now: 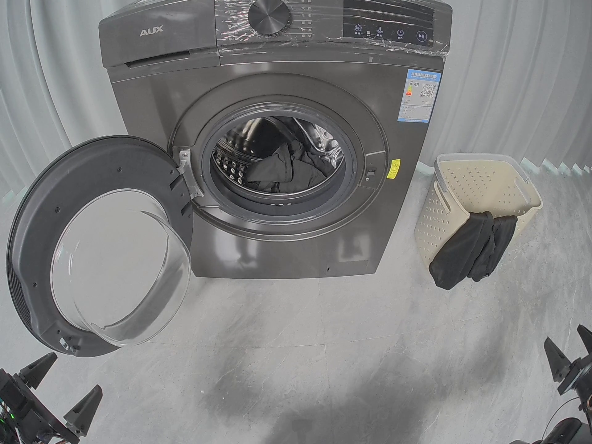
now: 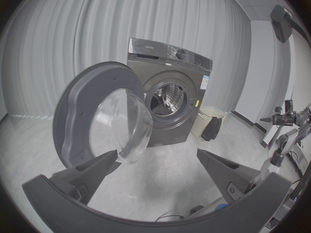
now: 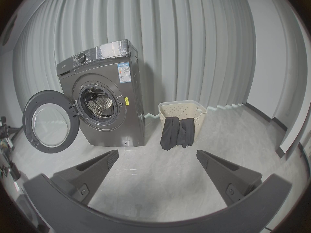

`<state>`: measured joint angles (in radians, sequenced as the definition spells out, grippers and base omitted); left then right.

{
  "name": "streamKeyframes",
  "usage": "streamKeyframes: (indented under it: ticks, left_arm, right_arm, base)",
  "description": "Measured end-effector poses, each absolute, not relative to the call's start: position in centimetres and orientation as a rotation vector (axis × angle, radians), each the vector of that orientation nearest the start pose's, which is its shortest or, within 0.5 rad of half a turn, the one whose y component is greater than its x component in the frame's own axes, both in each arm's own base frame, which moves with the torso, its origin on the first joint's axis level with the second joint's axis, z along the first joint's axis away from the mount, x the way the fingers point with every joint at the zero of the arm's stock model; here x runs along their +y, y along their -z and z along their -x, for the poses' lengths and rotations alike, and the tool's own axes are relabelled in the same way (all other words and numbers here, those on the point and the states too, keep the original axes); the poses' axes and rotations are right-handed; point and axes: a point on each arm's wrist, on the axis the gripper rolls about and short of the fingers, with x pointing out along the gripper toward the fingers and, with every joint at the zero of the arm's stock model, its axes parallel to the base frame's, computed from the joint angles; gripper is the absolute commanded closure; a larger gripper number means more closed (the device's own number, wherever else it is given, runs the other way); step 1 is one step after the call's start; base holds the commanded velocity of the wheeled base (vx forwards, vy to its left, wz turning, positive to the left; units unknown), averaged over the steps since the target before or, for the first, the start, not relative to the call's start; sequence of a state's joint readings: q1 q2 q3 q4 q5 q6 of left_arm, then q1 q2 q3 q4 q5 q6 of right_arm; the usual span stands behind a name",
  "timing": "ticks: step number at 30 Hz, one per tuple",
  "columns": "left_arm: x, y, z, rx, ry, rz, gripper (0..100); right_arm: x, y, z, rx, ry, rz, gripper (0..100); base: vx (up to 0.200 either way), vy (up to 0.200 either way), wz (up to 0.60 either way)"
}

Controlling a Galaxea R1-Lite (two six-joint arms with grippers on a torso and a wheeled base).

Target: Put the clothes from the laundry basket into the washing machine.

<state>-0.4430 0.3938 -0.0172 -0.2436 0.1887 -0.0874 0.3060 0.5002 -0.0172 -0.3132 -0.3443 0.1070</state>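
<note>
**Inspector:** Pale grey marbled floor [image 1: 345, 353], with a pleated white curtain [image 1: 505, 44] behind. A grey washing machine [image 1: 277, 242] stands at centre frame. Its round door [image 1: 43, 235] is swung wide open toward the left edge.

**Clerk:** Contents?

**Inspector:** Dark clothes [image 1: 280, 171] lie heaped low in the drum [image 1: 237, 155]. The cream laundry basket [image 1: 487, 180] sits right of the machine, near it. A dark garment [image 1: 472, 248] hangs over the basket's near rim and down its outer wall.

**Clerk:** Arms?

**Inspector:** The left gripper [image 1: 68, 380] is in the lower left corner, below the door. The right gripper [image 1: 567, 339] is at the lower right edge. Both have their fingers spread and hold nothing, and both are well apart from the basket and the drum.

**Clerk:** Clearance?

**Inspector:** Open floor runs across the foreground between the grippers and the machine. The door's lower edge is near the left gripper.
</note>
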Motion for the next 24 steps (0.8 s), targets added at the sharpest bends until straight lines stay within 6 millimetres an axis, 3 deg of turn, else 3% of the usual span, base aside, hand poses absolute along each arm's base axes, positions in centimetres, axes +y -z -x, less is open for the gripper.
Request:
streamKeyframes:
  ticks: [5, 10, 17, 24]
  left_arm:
    - [0.3, -9.8, -0.1, 0.106, 0.161, 0.064, 0]
    - [0.4, -9.2, 0.9, 0.067, 0.08, 0.062, 0]
    - [0.2, -8.9, 1.7, 0.001, -0.026, 0.03, 0]
    - [0.0, -8.0, 2.2, 0.018, -0.005, 0.01, 0]
  right_arm:
    - [-0.4, -9.8, 0.0, 0.104, 0.045, -0.02, 0]
    - [-0.2, -8.4, 1.4, 0.084, -0.014, -0.004, 0]
    - [-0.1, -8.0, 2.1, 0.029, 0.008, -0.005, 0]
    - [0.0, -8.0, 2.3, 0.006, 0.007, -0.007, 0]
  base:
    - [0.0, 0.0, 0.0]
    - [0.0, 0.0, 0.0]
    - [0.0, 0.0, 0.0]
    - [0.0, 0.0, 0.0]
